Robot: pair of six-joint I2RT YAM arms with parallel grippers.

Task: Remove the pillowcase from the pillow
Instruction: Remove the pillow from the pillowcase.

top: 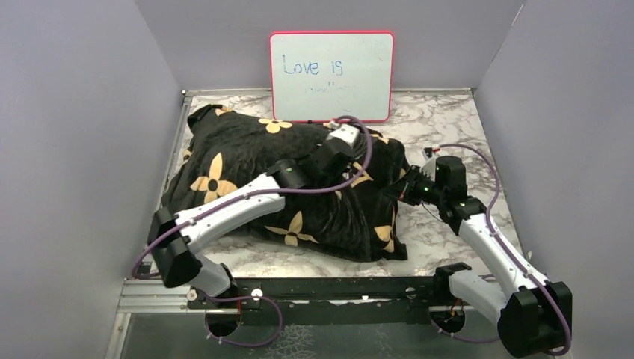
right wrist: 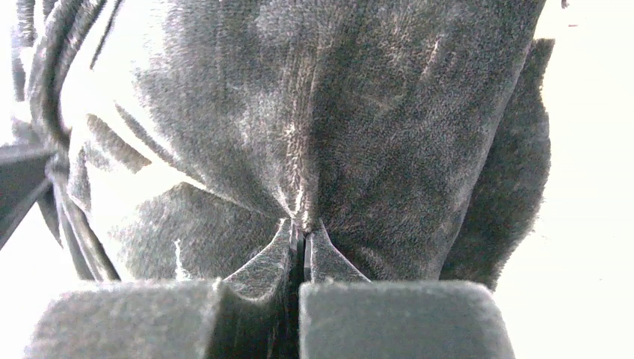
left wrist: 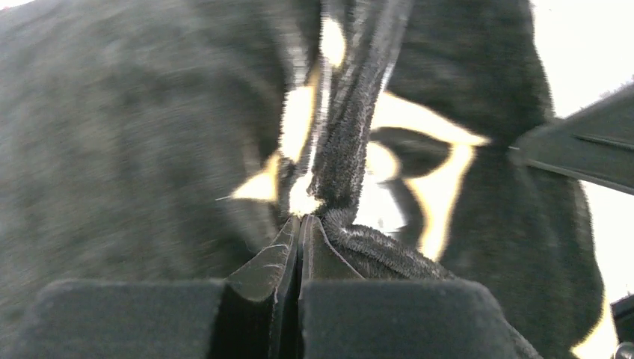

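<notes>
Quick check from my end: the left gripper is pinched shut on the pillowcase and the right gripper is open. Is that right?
Not quite. The right gripper is not open: the right wrist view shows its jaws closed on a fold of the black pillowcase. The rest stands: the left gripper is pinched shut on the pillowcase.

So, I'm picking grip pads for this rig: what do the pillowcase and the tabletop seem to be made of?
The pillowcase looks like black velvet or plush: the wrist views show a short fuzzy nap, paler where it puckers in the left claw and the right claw. The tabletop looks like marble, grey veins on white, smooth; it may equally be printed laminate.
</notes>
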